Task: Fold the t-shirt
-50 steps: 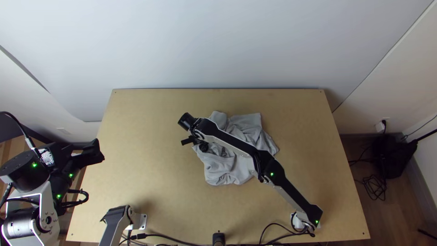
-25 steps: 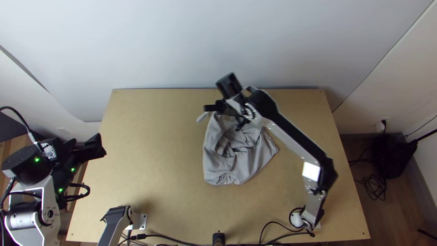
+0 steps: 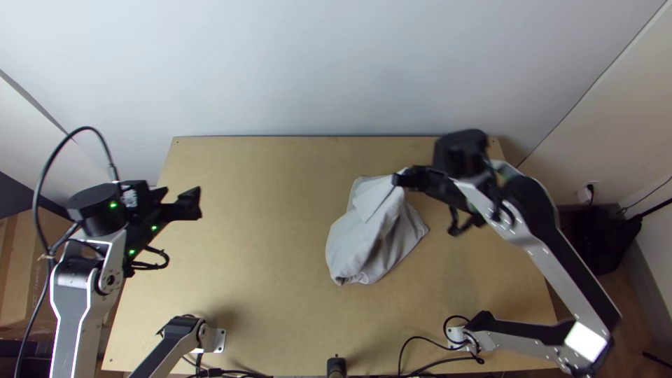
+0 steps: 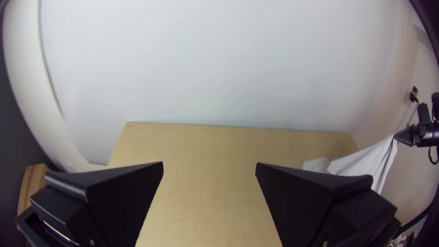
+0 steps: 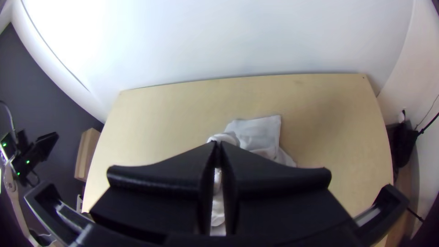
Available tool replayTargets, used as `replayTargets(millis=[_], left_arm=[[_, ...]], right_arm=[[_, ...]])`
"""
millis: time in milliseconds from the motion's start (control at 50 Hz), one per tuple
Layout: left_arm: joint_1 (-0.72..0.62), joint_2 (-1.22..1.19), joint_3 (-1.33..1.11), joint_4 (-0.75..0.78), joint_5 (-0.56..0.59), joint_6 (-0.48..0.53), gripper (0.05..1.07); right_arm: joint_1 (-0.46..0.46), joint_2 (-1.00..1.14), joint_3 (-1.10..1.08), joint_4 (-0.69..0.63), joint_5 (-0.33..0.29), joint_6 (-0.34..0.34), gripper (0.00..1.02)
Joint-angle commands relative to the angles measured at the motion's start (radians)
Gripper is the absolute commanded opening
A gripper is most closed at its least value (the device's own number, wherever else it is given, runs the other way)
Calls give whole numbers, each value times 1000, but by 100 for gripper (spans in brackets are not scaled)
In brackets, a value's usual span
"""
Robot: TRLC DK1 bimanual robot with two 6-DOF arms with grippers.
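Near edge, bottom centre of the frame: a small black post (image 3: 336,367), with black cables (image 3: 420,341) looped to its right on the light wooden table (image 3: 266,231). The right arm (image 3: 574,280) has its base at lower right, its links bending out past the table's right side and back in at upper right. The left arm (image 3: 82,308) rises along the left side of the frame; a box (image 3: 28,280) lies beyond it, at the left edge. T-shirt (image 3: 374,231): grey, right of centre, lower part resting on the table in loose folds, not flat. Left gripper (image 3: 182,198): over the table's left side, well apart from the cloth; its own wrist view gives the fingers set wide, nothing between them. Right gripper (image 3: 396,180): at the cloth's upper right in the top view, pinching a bit of the t-shirt. Which part is gripped, cannot tell. In the right wrist view its fingers meet at the tips with the cloth between; the left wrist view has the cloth drawn up off the table to a peak there. Farthest, behind the table: a pale wall (image 3: 336,63).
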Motion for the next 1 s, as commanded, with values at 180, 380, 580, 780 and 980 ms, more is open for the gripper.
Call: replayTargets(millis=[180,380,580,780,980], left_arm=[[-262,89,-109,166,7,-24,103],[-380,233,-121,322,7,-23,103],[-481,387,-81,427,7,-54,103],[-566,537,-25,519,7,-75,103],[-624,676,64,580,6,-74,103]], right_arm=[[-12,-305,-219,-79,-7,-1,2],[14,-463,-316,-209,-43,21,2],[82,-547,-405,-318,-157,44,2],[187,-575,-526,-382,-258,51,2],[261,-577,-587,-395,-335,42,2]])
